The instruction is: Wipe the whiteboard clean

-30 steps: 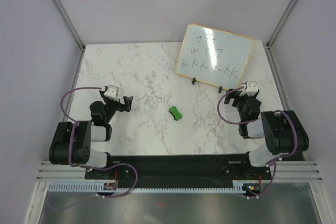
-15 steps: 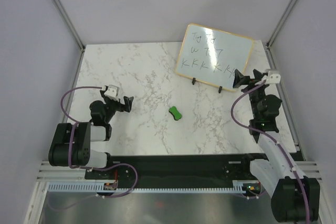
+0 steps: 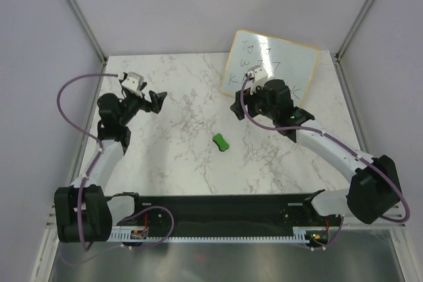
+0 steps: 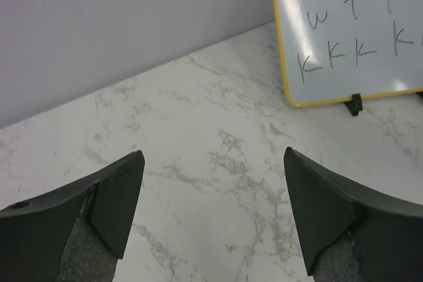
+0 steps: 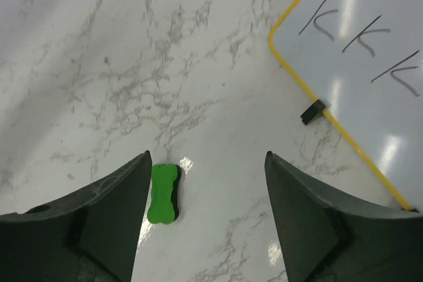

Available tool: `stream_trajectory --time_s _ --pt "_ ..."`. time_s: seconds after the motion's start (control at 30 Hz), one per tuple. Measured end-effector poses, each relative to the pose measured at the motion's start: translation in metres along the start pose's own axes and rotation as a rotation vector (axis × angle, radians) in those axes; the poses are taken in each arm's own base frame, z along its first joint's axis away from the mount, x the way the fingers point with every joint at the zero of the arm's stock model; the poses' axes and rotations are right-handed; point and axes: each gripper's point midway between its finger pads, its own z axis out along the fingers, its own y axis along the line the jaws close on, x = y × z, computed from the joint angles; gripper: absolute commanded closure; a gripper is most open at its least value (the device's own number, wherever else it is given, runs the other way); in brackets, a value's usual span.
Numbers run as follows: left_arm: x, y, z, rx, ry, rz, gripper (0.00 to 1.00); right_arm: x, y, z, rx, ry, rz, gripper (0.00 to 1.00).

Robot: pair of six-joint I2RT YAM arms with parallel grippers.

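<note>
The whiteboard (image 3: 294, 57) stands tilted on black clip feet at the back right of the marble table, with handwritten letters on it. It also shows in the left wrist view (image 4: 357, 44) and the right wrist view (image 5: 370, 64). A green eraser block (image 3: 221, 141) lies flat mid-table. My right gripper (image 3: 236, 108) is open and empty, hovering in front of the board's lower left corner. In the right wrist view the right gripper (image 5: 208, 156) looks down with the eraser (image 5: 162, 193) beside its left finger. My left gripper (image 3: 158, 100) is open and empty at the left, its wrist view (image 4: 213, 156) facing the board.
The right arm (image 3: 317, 140) reaches across in front of the board's lower edge and hides part of it. A metal frame and grey walls enclose the table (image 3: 172, 163). A black clip foot (image 5: 312, 111) sits under the board's edge.
My right arm swung from the right side leftward across the front of the whiteboard. My left arm stretched out away from its base toward the back. The eraser has not moved.
</note>
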Motion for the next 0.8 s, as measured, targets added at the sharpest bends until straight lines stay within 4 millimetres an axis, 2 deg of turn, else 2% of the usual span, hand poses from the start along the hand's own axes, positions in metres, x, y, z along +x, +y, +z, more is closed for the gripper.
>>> stream_trajectory --time_s 0.1,0.17,0.3,0.43,0.5,0.6,0.8 --pt "-0.041 0.000 0.025 0.089 0.017 -0.020 0.09 0.033 0.016 0.015 -0.001 0.131 -0.015 0.17" --pt "-0.047 -0.006 0.039 0.151 0.060 -0.053 0.11 0.052 0.030 0.022 -0.008 0.209 -0.032 0.17" --pt "-0.030 -0.032 0.059 0.280 0.187 -0.143 0.11 0.085 0.061 0.040 -0.020 0.357 -0.091 0.19" --pt "-0.010 -0.051 0.063 0.353 0.285 -0.216 0.11 0.127 0.082 0.058 -0.039 0.507 -0.127 0.21" --pt "-0.001 -0.053 0.063 0.362 0.316 -0.239 0.11 0.144 0.083 0.062 -0.030 0.568 -0.129 0.21" --pt "0.008 -0.054 0.064 0.369 0.345 -0.260 0.11 0.159 0.078 0.066 -0.004 0.630 -0.130 0.22" --pt "0.024 -0.054 0.071 0.379 0.385 -0.289 0.12 0.170 0.069 0.066 0.046 0.688 -0.145 0.26"
